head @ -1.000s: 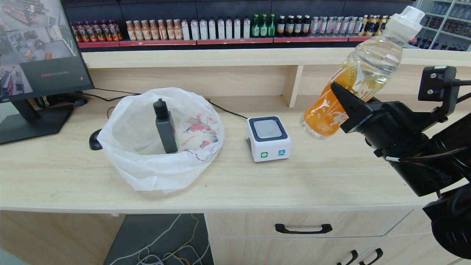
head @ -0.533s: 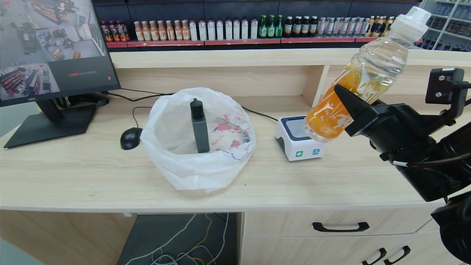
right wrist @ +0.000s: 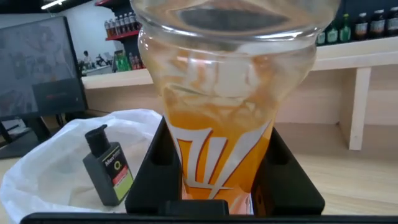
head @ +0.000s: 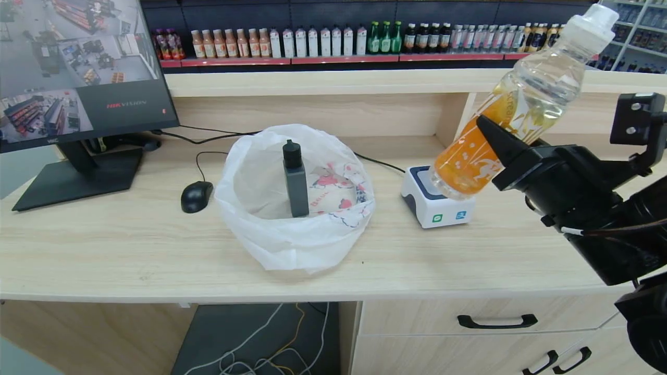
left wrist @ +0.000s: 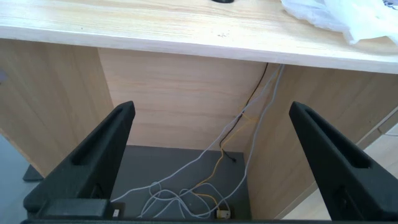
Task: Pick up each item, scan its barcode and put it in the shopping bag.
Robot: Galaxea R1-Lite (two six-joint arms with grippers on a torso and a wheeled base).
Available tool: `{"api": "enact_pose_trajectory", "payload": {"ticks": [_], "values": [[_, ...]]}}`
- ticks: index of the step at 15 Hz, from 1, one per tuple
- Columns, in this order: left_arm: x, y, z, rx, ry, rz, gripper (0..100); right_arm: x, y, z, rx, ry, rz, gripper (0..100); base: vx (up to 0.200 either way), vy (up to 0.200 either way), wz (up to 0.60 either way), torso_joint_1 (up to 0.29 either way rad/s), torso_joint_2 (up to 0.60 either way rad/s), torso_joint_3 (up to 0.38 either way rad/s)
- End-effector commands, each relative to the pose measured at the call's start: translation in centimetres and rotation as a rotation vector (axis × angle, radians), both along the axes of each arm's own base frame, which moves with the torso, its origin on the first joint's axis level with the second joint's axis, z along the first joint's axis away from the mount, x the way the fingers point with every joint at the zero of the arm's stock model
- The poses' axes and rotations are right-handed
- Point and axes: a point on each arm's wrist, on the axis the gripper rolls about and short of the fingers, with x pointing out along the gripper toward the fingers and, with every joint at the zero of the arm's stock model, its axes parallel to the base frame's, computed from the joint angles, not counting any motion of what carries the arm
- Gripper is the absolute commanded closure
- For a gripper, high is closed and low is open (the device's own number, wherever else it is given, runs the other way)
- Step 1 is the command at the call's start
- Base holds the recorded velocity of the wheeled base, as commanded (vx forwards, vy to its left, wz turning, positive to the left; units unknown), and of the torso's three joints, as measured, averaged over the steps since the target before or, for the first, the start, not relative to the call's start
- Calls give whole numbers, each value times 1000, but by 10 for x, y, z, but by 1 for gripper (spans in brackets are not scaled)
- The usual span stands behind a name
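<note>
Orange drink bottle point(head: 500, 125): you have it clamped in your right gripper point(right wrist: 219, 174), the two black fingers pressed against opposite sides of its orange lower half. It is held off the counter point(head: 156, 250) and tilted, with the white cap up and toward the right and the base down. In the head view the base lies over the far right corner of the white scanner point(head: 437, 205); you cannot tell from that view how high above it the base is.

Just left of the scanner sits the white shopping bag point(head: 292, 234), its mouth open, with a dark grey bottle point(head: 296, 182) standing upright inside. A black mouse point(head: 196, 196) lies just left of the bag, and a monitor point(head: 78, 78) stands at the counter's far left.

Your left gripper point(left wrist: 211, 155) is spread wide with nothing between its fingers. It is low, in front of the counter and under its top, facing the recess where loose cables point(left wrist: 205, 186) lie.
</note>
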Motion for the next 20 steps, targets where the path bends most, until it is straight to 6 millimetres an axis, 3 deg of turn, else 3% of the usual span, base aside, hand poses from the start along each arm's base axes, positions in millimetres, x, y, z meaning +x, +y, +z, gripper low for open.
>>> {"api": "enact_pose_trajectory", "payload": {"ticks": [1,6,12,20], "values": [[0,0,0,-1,0,1,0,8,4,-1,29,11,10,100,0,0,0,0,0,0],[0,0,0,-1,0,1,0,42,7,0,271,82,84,100,0,0,0,0,0,0],[0,0,0,-1,0,1,0,83,-11,-20,565,187,64,100,0,0,0,0,0,0],[0,0,0,-1,0,1,0,101,-4,-27,723,335,94,100,0,0,0,0,0,0]]}}
